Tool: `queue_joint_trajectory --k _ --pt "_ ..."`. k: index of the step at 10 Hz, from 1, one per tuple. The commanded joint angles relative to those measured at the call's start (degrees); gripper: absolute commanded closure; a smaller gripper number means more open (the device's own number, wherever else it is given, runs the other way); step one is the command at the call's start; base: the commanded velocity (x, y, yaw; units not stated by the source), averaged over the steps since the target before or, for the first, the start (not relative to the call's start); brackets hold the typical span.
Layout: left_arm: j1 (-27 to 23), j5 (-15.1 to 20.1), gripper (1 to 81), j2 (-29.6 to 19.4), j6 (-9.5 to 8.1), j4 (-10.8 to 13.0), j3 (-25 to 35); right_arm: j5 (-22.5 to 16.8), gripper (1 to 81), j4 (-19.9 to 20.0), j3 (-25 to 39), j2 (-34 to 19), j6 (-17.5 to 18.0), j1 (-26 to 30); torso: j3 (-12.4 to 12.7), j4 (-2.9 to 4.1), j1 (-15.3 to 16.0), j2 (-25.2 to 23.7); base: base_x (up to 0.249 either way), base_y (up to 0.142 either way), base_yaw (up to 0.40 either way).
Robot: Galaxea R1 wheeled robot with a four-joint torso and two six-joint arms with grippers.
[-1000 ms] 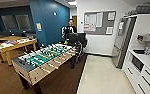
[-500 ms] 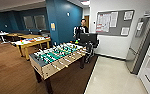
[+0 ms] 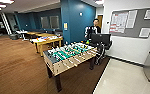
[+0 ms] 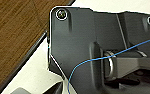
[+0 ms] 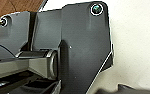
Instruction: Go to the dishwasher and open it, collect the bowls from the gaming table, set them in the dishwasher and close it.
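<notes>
Beyond the green-field table-football table (image 3: 69,56), the long white-topped gaming table (image 3: 47,40) with colourful sheets is seen; a person (image 3: 94,28) is stood behind. Gripper states cannot be told.

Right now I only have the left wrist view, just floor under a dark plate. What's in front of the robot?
Observer: In the head view, a table-football table stands straight ahead on the brown wood-look floor.
Operator: And the one with the board games?
Observer: The gaming table, with colourful sheets on top, is farther back and to the left of the table-football table.
Operator: Anyone nearby?
Observer: A person stands beyond the table-football table, behind a dark screen.
</notes>
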Motion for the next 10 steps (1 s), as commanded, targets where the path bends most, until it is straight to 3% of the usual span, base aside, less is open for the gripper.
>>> queue_joint_trajectory --k 1,10 --pt "-2.61 2.86 1.0 -0.26 0.15 0.35 -0.45 -3.23 1.0 0.44 0.05 -0.11 -0.14 2.85 0.0 0.0 0.0 0.0 0.0 0.0 0.337" --pt "-2.61 3.91 1.0 0.01 0.15 0.27 -0.45 -3.23 1.0 0.35 0.41 -0.11 -0.14 3.03 0.0 0.0 -0.02 0.0 0.0 0.0 0.337"
